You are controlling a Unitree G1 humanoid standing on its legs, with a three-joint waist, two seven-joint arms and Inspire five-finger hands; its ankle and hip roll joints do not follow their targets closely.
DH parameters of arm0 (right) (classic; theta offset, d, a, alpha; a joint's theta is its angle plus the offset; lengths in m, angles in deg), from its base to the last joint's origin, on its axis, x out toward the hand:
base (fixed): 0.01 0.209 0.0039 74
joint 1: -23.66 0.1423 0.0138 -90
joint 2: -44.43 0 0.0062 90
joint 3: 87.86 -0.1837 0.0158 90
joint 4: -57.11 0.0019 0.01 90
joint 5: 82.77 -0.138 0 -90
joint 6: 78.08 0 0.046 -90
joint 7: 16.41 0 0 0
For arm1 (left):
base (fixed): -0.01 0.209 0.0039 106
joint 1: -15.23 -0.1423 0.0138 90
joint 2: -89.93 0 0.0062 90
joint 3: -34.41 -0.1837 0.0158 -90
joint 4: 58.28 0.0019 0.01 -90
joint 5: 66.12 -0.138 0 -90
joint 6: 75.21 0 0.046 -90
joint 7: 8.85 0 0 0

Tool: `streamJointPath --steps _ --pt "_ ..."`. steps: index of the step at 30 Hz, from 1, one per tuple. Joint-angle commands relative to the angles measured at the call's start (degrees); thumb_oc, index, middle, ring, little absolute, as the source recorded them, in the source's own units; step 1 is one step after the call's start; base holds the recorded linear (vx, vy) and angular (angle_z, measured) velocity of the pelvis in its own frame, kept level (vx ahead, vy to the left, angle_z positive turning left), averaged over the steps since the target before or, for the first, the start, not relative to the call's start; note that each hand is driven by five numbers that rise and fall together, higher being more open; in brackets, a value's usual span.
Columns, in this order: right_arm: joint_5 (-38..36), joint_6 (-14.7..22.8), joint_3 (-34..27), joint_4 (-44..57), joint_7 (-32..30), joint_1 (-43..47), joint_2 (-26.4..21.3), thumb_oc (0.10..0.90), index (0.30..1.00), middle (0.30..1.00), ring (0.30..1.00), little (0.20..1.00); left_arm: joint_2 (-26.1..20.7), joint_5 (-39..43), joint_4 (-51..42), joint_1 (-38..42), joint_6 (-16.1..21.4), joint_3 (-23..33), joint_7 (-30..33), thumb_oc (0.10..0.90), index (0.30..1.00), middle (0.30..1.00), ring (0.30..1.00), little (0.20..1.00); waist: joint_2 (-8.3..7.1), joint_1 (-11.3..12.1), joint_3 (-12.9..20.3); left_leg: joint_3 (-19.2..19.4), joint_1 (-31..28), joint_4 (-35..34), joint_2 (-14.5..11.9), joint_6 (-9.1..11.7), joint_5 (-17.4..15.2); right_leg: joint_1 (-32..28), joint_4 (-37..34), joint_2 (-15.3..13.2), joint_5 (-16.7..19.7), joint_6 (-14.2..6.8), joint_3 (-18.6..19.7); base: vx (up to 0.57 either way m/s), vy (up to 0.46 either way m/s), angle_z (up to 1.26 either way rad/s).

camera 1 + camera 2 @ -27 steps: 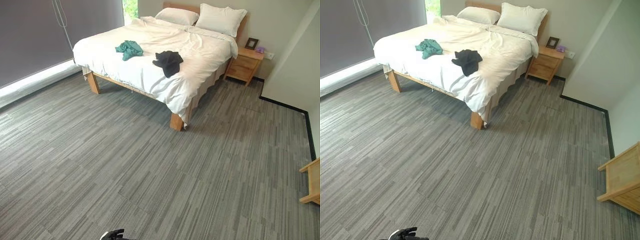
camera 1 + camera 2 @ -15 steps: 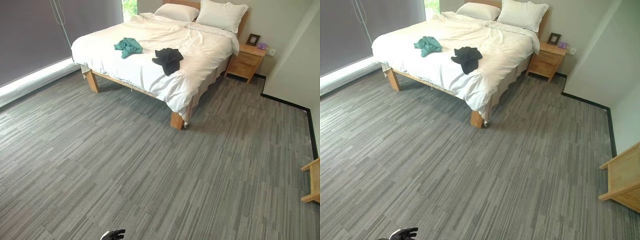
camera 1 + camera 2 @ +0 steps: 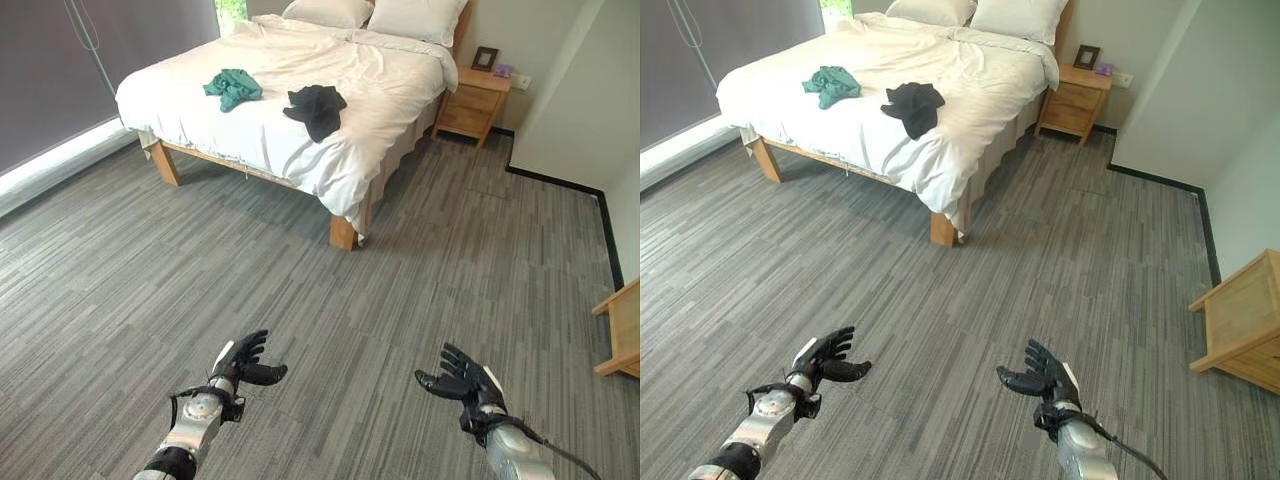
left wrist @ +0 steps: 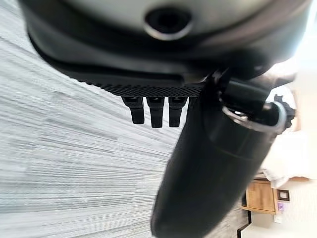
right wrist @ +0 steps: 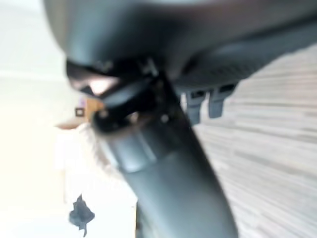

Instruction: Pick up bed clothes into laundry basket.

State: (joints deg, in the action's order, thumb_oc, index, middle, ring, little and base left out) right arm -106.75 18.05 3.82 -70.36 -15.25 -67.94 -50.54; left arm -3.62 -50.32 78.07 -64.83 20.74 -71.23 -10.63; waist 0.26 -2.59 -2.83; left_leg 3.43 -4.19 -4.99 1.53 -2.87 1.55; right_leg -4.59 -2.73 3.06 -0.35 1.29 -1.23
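A teal garment [image 3: 232, 86] and a black garment [image 3: 316, 106] lie crumpled on the white bed [image 3: 300, 140] across the room. The teal one is nearer the window side, the black one nearer the bed's middle. My left hand [image 3: 240, 362] and right hand [image 3: 462, 376] are raised low in front of me over the grey floor, far from the bed. Both hands are open with fingers spread and hold nothing. The left wrist view shows straight fingers [image 4: 151, 111] over bare floor. The black garment [image 5: 80, 216] shows small in the right wrist view.
Grey plank floor stretches between me and the bed. A wooden nightstand [image 3: 474, 105] with a picture frame stands beside the headboard. A light wooden piece of furniture [image 3: 1238, 325] juts in at the right. A dark window blind [image 3: 60, 80] runs along the left wall.
Both arms have risen into view, hands open. The camera has shifted, so the bed sits a little further left and higher in the picture.
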Motion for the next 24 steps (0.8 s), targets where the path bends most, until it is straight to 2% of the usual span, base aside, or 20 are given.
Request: streamJointPath --steps 1,24 --pt "0.1 3.7 -2.4 6.0 -0.8 -1.9 -3.1 0.800 0.900 0.900 0.900 0.900 -1.0 2.7 -2.6 3.8 3.6 0.1 0.9 0.800 0.900 0.900 0.900 0.900 -1.18 0.2 3.4 0.9 0.2 0.1 -2.4 4.4 -2.5 4.4 2.5 -6.4 -0.7 -9.7 -0.4 0.00 0.000 0.00" --pt "0.1 3.7 -2.5 6.1 -0.8 -2.0 -3.0 0.800 0.900 0.900 0.900 0.900 -1.0 2.7 -2.7 3.7 3.5 0.1 0.9 0.800 0.900 0.900 0.900 0.900 -1.20 0.2 3.4 0.9 0.2 0.1 -2.4 4.4 -2.5 4.4 2.5 -6.4 -0.7 -9.7 -0.4 0.00 0.000 0.00"
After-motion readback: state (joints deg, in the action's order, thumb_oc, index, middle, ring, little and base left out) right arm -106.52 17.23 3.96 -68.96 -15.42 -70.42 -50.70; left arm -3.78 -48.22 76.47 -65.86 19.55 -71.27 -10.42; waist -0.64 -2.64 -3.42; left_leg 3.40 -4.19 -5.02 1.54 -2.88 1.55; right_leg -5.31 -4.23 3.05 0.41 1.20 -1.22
